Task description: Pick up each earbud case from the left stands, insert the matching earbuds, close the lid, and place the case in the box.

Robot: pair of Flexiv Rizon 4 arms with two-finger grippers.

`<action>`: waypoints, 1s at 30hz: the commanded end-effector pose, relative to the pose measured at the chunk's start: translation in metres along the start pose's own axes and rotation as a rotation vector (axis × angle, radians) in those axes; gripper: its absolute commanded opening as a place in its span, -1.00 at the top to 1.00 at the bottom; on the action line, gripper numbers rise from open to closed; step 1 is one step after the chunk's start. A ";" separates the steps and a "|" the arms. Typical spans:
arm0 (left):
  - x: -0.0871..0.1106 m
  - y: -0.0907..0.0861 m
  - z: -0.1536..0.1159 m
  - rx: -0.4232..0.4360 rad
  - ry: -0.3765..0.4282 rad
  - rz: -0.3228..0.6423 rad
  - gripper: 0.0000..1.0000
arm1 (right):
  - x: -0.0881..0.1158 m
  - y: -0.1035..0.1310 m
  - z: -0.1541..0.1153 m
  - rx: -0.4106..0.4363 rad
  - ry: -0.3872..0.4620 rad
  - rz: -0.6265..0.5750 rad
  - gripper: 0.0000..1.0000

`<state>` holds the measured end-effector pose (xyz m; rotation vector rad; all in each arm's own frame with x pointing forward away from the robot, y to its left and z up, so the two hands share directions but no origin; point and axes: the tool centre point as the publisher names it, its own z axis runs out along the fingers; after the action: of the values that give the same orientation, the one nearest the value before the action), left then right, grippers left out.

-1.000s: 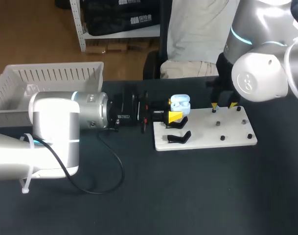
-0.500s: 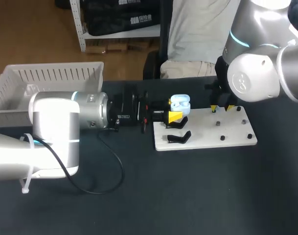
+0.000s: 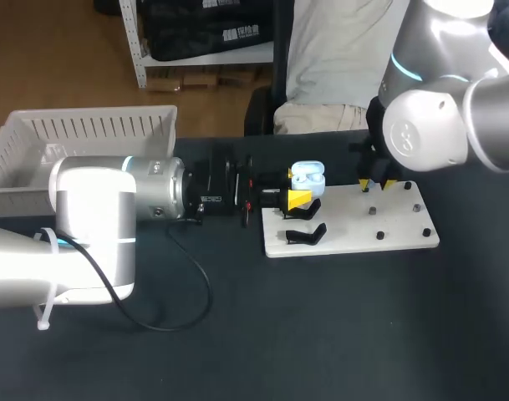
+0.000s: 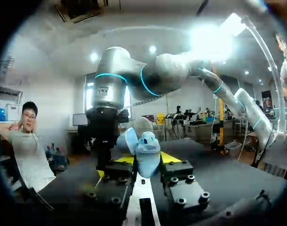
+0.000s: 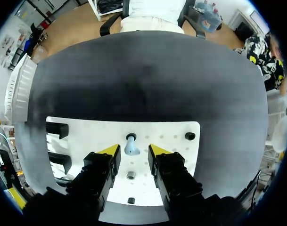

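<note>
The left end effector (image 3: 297,194) lay stretched out level over the desk (image 3: 321,334), reaching in from the left to the left edge of the white board (image 3: 354,224). Its yellow-tipped fingers were closed from both sides on the light-blue earbud case (image 3: 307,177), which sat upright with its lid swung open. From the left wrist camera, the earbud case (image 4: 146,157) filled the gap in the left end effector (image 4: 147,161), and the right arm (image 4: 110,89) stood just beyond it.

The right end effector (image 3: 376,182) hung over the far edge of the board, to the right of the case and apart from it. From its own wrist camera, the right end effector (image 5: 134,150) was partly open, with a small light-blue earbud (image 5: 131,147) standing on the board between the two tips. I could see a narrow gap on either side of the earbud, so the fingers had no hold of it.

Two black stands (image 3: 307,236) sat on the left part of the board, the near one bare. Several dark pegs (image 3: 379,236) dotted its right part. The white slatted box (image 3: 87,138) rested at the far left corner of the desk, well apart from the board. A black cable (image 3: 191,292) looped over the desk near the left arm
</note>
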<state>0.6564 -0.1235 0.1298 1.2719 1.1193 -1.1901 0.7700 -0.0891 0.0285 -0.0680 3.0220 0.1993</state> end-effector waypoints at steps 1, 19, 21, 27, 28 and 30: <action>0.001 0.000 0.000 -0.003 -0.004 0.004 1.00 | -0.002 0.000 0.001 0.000 0.005 0.003 0.35; 0.001 0.000 0.000 -0.003 -0.004 0.004 1.00 | -0.005 0.004 0.005 -0.007 0.019 0.013 0.55; 0.001 0.000 0.000 -0.003 -0.004 0.004 1.00 | -0.005 0.004 0.005 -0.006 0.019 0.015 0.63; 0.001 0.000 0.000 -0.003 -0.004 0.004 1.00 | -0.006 0.004 0.005 -0.002 0.016 0.021 1.00; 0.001 0.000 0.000 -0.003 -0.004 0.004 1.00 | -0.006 0.004 0.005 -0.001 0.017 0.022 1.00; 0.001 0.000 0.000 -0.003 -0.004 0.004 1.00 | -0.007 0.003 0.005 0.001 0.017 0.025 1.00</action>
<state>0.6565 -0.1235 0.1298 1.2719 1.1193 -1.1901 0.7747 -0.0853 0.0258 -0.0350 3.0386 0.2051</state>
